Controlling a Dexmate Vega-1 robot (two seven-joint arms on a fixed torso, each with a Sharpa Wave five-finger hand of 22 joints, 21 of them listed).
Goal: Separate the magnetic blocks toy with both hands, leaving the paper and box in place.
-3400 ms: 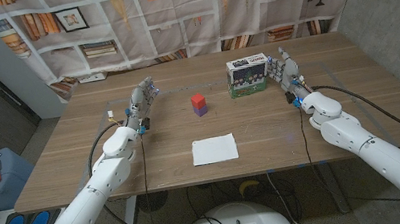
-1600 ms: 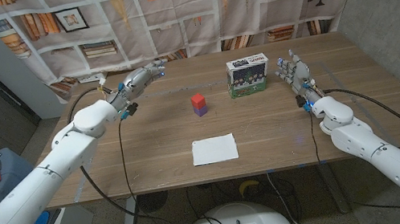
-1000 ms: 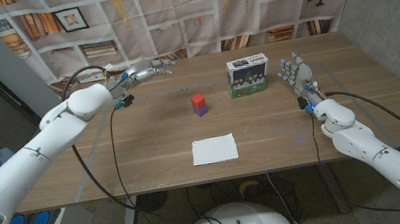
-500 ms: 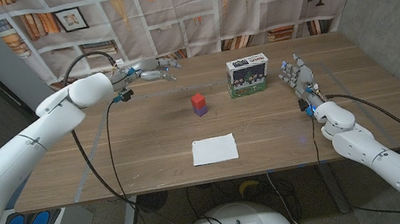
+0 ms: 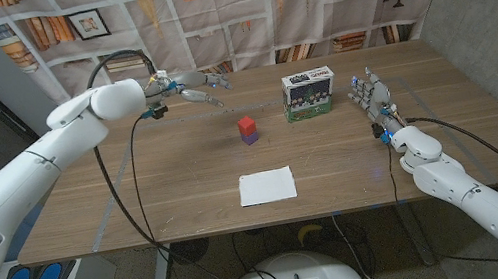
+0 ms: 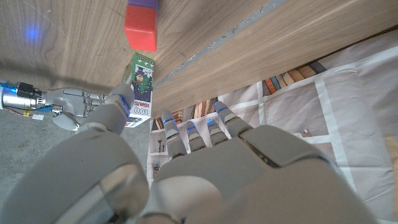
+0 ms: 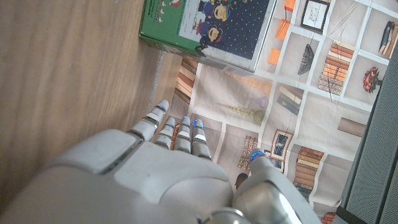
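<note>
The magnetic blocks toy (image 5: 247, 129), red stacked on purple, is seen untouched between both hands, beyond the paper (image 5: 267, 186). The left hand (image 5: 194, 85) is held above the table with fingers spread and empty, its fingertips short of the toy. The right hand (image 5: 370, 94) is likewise spread and empty, just beside the box (image 5: 309, 94).

Hand (image 7: 168, 180): fingers were extended, holding nothing.
Box (image 7: 205, 28): green, lay on the table (image 7: 68, 81) beyond the fingertips.

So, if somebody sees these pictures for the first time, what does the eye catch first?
Probably the magnetic blocks toy, red on purple, standing alone mid-table. Next, the left hand raised over the table's far left part with fingers spread, holding nothing. Then the green box behind the toy and the white paper near the front edge.
</note>
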